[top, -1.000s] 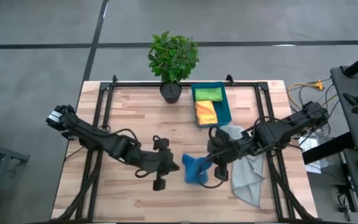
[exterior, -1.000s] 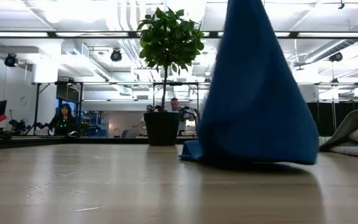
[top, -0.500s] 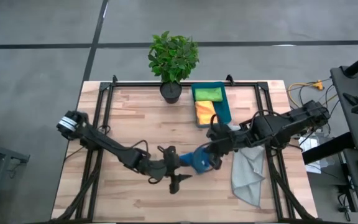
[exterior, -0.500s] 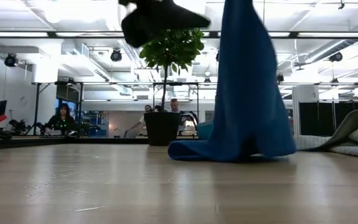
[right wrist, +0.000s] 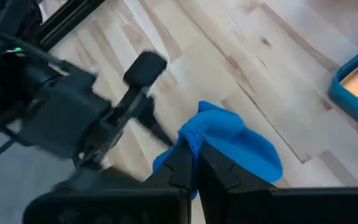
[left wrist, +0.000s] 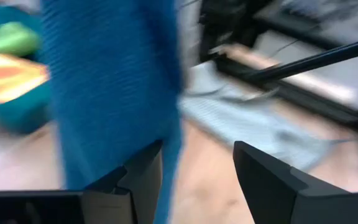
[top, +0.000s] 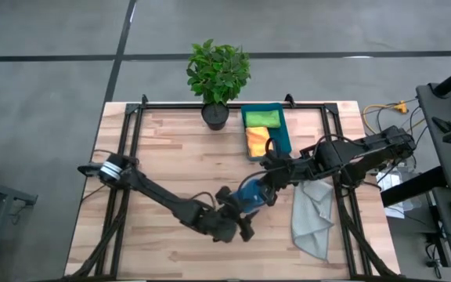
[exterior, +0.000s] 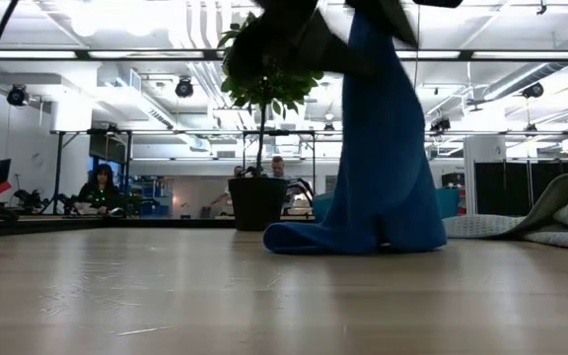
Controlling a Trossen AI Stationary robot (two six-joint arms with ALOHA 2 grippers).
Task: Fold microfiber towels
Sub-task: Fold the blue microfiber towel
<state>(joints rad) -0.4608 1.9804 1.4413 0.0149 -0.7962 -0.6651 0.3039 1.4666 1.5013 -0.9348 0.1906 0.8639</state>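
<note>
Step in hand: regrasping the blue towel (top: pixel 250 193) for spreading before the fold. The right gripper (right wrist: pixel 192 163) is clamped on one bunched corner of this towel and holds it raised, so the cloth hangs in a narrow column with its lower edge resting on the table (top: pixel 163 157), as the low view shows. The left gripper (left wrist: pixel 197 177) is positioned just beside the hanging cloth; its fingers stand apart, with the towel's edge at the gap between them, and no grip is made yet.

The pale grey towel (top: pixel 312 219) lies crumpled near the table's right edge. The orange towel (top: pixel 258 141) and lime green towel (top: pixel 261 118) rest inside the teal bin (top: pixel 282 138) beside the potted plant (top: pixel 218 78).

Next move, as judged: close the left fingers on a free corner, then draw both grippers apart to open the cloth flat.
</note>
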